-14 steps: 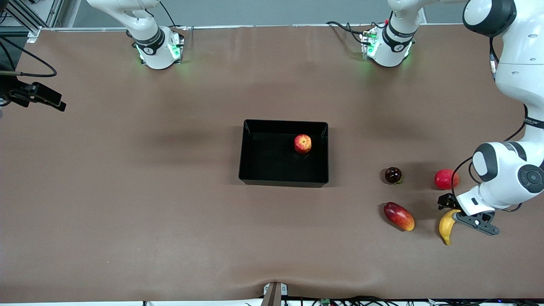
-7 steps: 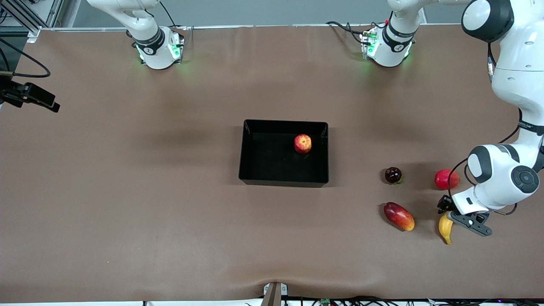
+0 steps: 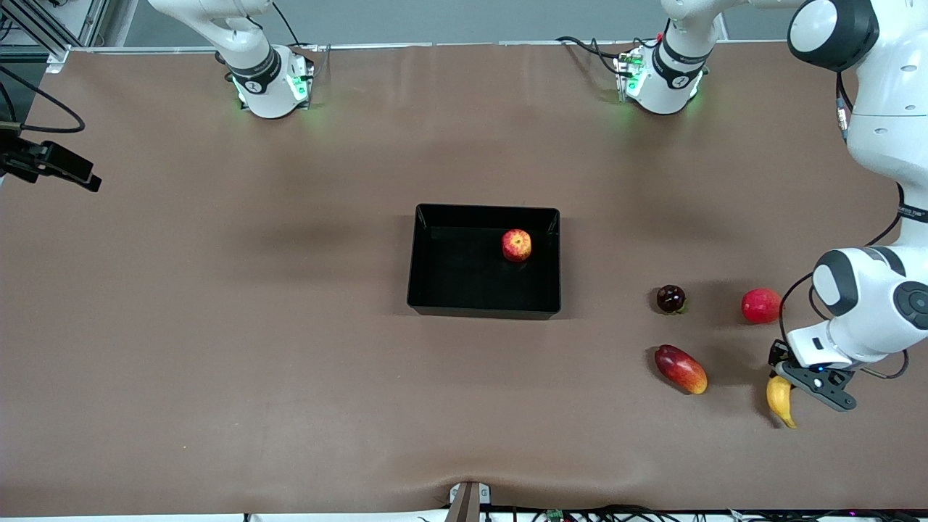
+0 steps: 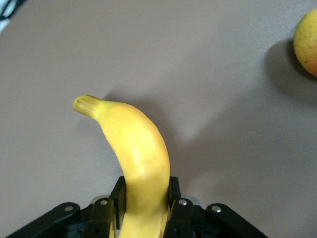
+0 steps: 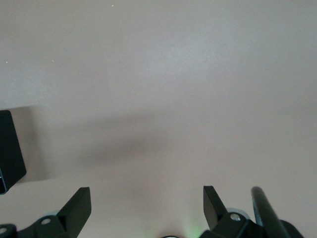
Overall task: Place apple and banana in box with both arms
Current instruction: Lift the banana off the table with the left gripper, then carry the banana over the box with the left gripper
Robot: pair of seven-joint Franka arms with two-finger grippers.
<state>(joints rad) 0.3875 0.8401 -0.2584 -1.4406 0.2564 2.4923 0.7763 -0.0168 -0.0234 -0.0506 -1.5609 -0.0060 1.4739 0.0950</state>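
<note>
At four o'clock on the desk [image 3: 217, 326] from the box [image 3: 417, 261], which holds the apple [image 3: 516, 245], the left gripper [image 3: 792, 383] pinches the banana [image 3: 781, 400]. Left wrist view: jaws clamp the banana [image 4: 141, 158]; lifting comes next. Right wrist view: the waiting right gripper [image 5: 147, 203], jaws wide, empty.

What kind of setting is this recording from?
Most likely a robotics lab bench: two white arms bolted along one edge of a brown-covered table, cables trailing off it, and toy-like fruit laid out around a black box, with the left gripper clamped on a banana.
</note>
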